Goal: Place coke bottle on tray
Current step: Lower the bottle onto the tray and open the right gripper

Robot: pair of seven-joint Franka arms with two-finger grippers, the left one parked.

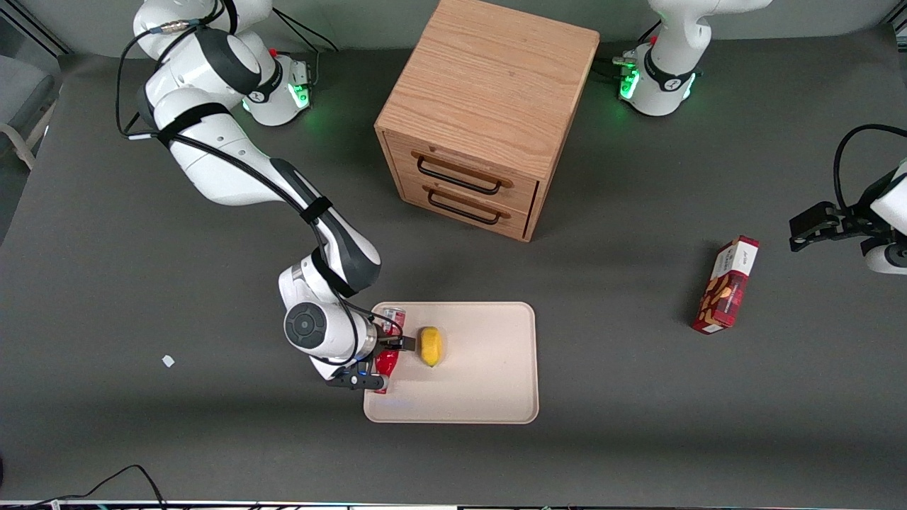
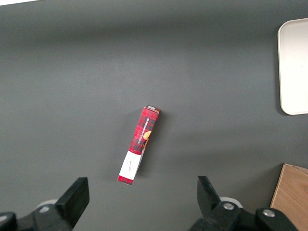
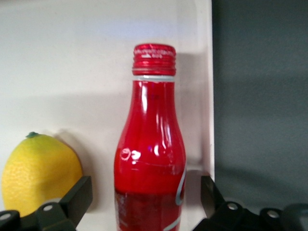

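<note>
The coke bottle (image 1: pixel 387 363) is slim and red and lies on the pale beige tray (image 1: pixel 482 382), along the tray's rim toward the working arm's end. Its silvery base end points away from the front camera. My right gripper (image 1: pixel 386 358) hangs low over the bottle's body. In the right wrist view the bottle (image 3: pixel 150 144) shows with its red cap, and the gripper (image 3: pixel 144 192) is open. One black finger (image 3: pixel 79 195) stands on each side of the bottle, with a gap on both sides. The tray (image 3: pixel 72 72) lies under the bottle.
A yellow lemon (image 1: pixel 430 346) sits on the tray beside the bottle, close to one finger (image 3: pixel 41 171). A wooden drawer cabinet (image 1: pixel 482 120) stands farther from the front camera. A red-and-white snack box (image 1: pixel 728 285) lies toward the parked arm's end. A small white scrap (image 1: pixel 168 360) lies on the table.
</note>
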